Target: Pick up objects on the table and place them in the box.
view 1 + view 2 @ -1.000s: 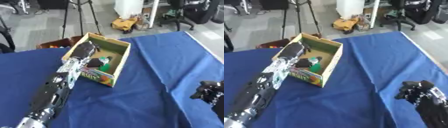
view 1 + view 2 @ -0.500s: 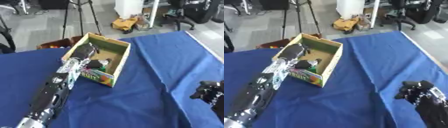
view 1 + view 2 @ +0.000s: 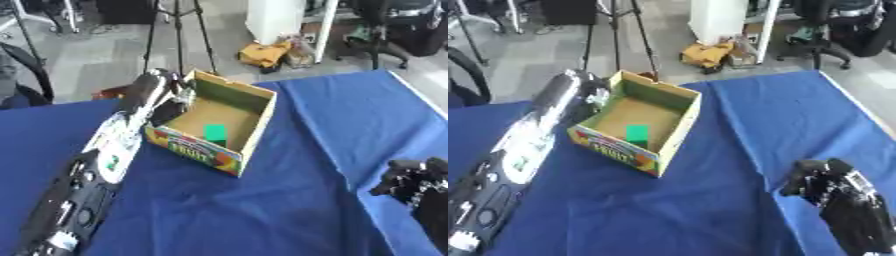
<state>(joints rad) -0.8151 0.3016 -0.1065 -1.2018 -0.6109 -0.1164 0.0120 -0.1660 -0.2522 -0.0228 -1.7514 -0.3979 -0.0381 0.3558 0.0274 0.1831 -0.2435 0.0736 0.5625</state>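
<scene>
- Since a second ago the left arm has drawn back out of the box (image 3: pixel 249 127): then its robot hand sat low inside among the contents, now the arm lies along the box's left wall, and the whole scene has shifted in the picture, so the head has moved too.
- Left robot hand (image 3: pixel 179 95): most of it shows over the box's left wall, just past the silver wrist; I cannot tell whether its fingers are spread or curled.
- Right robot hand (image 3: pixel 820 181): low at the right side, above the tabletop (image 3: pixel 297 200), fingers curled in on themselves and pinching nothing.
- The right eye view shows this hand whole with its forearm; the left eye view catches most of it, fingers included, at the right edge.
- The box is an open cardboard one with a coloured printed front wall, standing askew on the blue cloth of the tabletop, towards the far left.
- A green block (image 3: pixel 636 133) lies flat on the box floor, near the front wall; the left eye view shows it just behind the printed wall.
- Beyond the tabletop: a tripod (image 3: pixel 179 30), office chairs, and a yellow heap on the floor.
</scene>
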